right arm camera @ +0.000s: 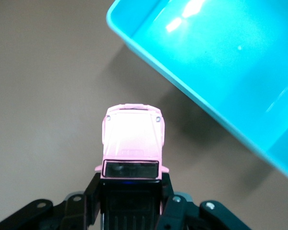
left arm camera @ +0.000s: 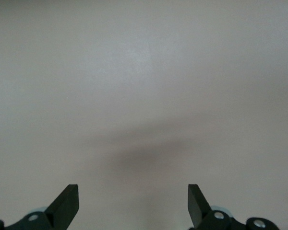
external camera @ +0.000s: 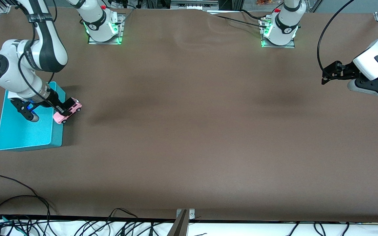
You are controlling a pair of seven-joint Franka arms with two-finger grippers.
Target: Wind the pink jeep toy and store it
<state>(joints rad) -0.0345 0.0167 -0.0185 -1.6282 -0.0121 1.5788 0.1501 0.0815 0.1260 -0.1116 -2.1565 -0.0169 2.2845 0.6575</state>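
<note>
The pink jeep toy (external camera: 68, 110) (right arm camera: 133, 139) is well above the brown table, right beside the long wall of the teal bin (external camera: 25, 131) (right arm camera: 221, 62) that faces the table's middle. My right gripper (external camera: 64, 108) (right arm camera: 129, 191) is shut on the pink jeep toy's black rear section, one finger on each side. The pink hood points away from the wrist. Its wheels do not touch the table. My left gripper (external camera: 324, 76) (left arm camera: 133, 201) waits open over bare table at the left arm's end, with nothing between its fingers.
The teal bin holds nothing that shows. Both arm bases (external camera: 103, 26) (external camera: 279, 29) stand along the edge farthest from the front camera. Black cables (external camera: 18, 213) and a metal bracket (external camera: 185, 213) lie along the nearest edge.
</note>
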